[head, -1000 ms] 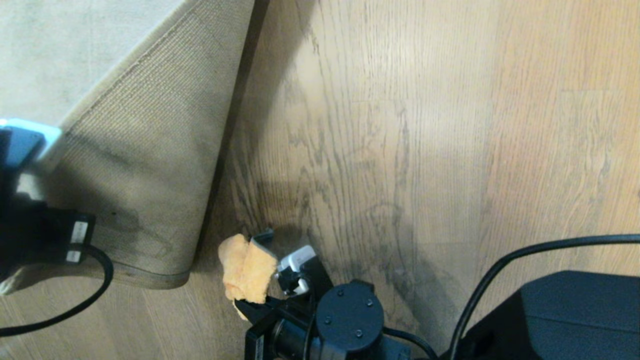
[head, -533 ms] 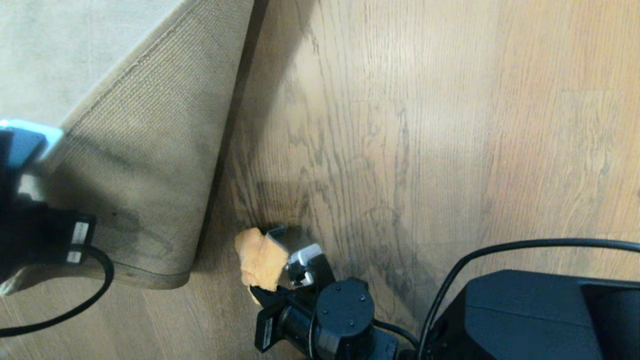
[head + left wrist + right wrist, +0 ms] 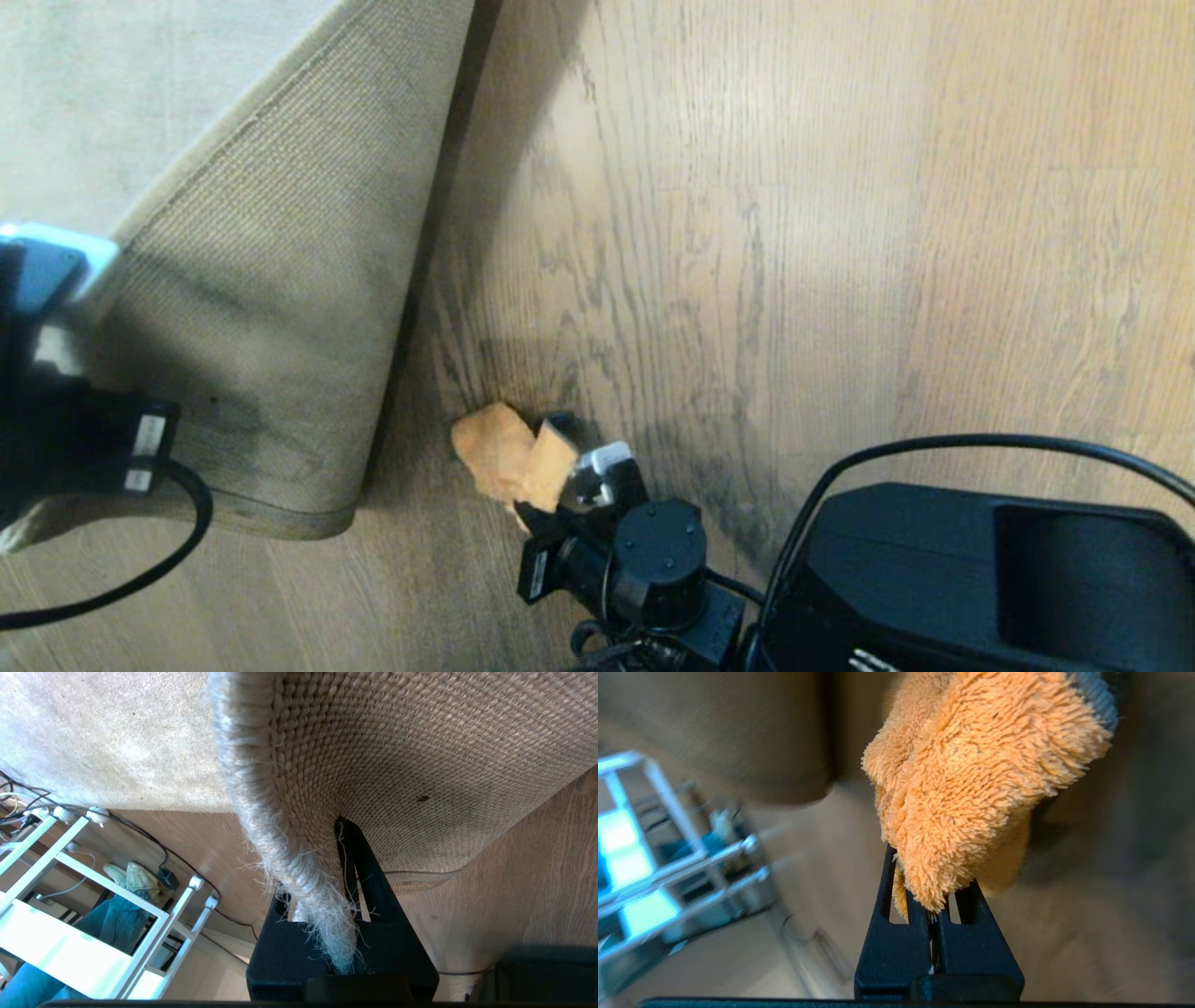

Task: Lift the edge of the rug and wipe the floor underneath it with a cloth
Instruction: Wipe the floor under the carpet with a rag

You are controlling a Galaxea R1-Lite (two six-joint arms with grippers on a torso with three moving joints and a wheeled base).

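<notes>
So the left gripper (image 3: 327, 914) is clamped on the rug edge (image 3: 289, 858), holding it folded up off the floor (image 3: 747, 233), and the right gripper (image 3: 551, 467), pinched on the cloth (image 3: 504, 448), sits just right of that fold, so wiping means heading left.

My left gripper (image 3: 343, 933), a black two-fingered pincer, sits at the far left of the head view, jaws clamped on the frayed grey-beige rug edge (image 3: 299, 877), holding it up. My right gripper (image 3: 541, 467) reaches low from the bottom centre, black fingers (image 3: 896, 942) pinched together on the fluffy orange microfibre cloth (image 3: 971, 793), wrist angled down toward my left.
</notes>
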